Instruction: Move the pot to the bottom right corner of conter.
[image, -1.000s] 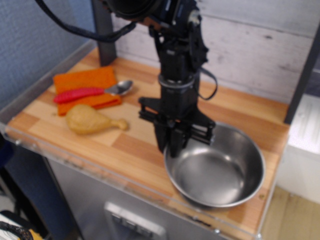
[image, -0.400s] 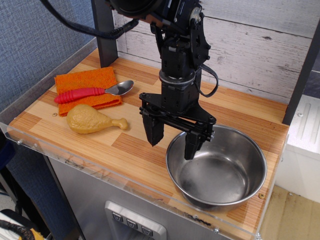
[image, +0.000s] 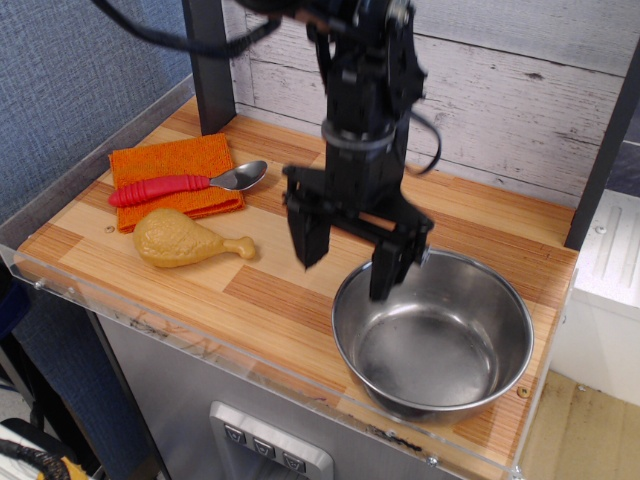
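Observation:
The pot (image: 433, 335), a wide shiny steel bowl with a rolled rim, sits on the wooden counter (image: 260, 290) at its near right corner, close to the clear plastic edge. My black gripper (image: 346, 266) hangs open just above the pot's left rim. One finger is outside the rim over the wood, the other over the pot's inside edge. It holds nothing.
A tan toy drumstick (image: 185, 240) lies on the left part of the counter. Behind it an orange cloth (image: 175, 165) carries a red-handled metal spoon (image: 190, 184). A dark post (image: 208, 60) and white plank wall stand at the back.
The gripper was shut on the pot's left rim, then opened and let it go. It has since risen a little. The pot stays at the near right corner.

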